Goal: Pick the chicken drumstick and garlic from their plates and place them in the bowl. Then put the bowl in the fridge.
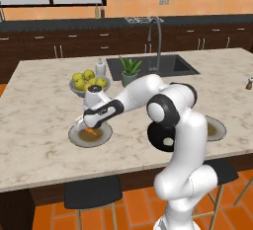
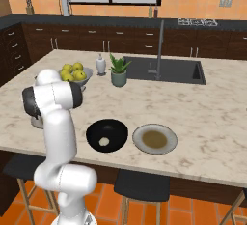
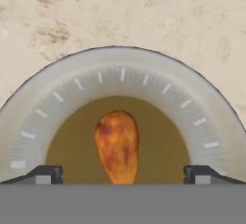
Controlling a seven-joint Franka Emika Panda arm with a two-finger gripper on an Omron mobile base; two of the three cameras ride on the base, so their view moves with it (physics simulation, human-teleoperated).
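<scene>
Broadly, the marble island counter carries everything that matters at this moment. Its sink sits toward the far side, with a potted plant, a small white bottle and a grey fruit bowl of yellow-green fruit nearby.

Two plates lie near the front edge. The right-hand plate is bare, and the black bowl stands just beside it on its left. Inside that bowl rests the garlic, so by my reading the first half of the loading is done.

The left-hand plate lies well apart from the bowl, and the chicken drumstick lies in its brownish centre. The arm reaches over it with the gripper hanging low above the plate, jaws spread wide and holding nothing. In the hand view the two fingertips flank the drumstick on either side, not yet touching it.

So the step in hand looks like the pick of the drumstick. The next move would call for a short straight descent until the tips bracket the meat, then a firm close across its narrower width, since its tapered shape could slip out of a loose pinch.
</scene>
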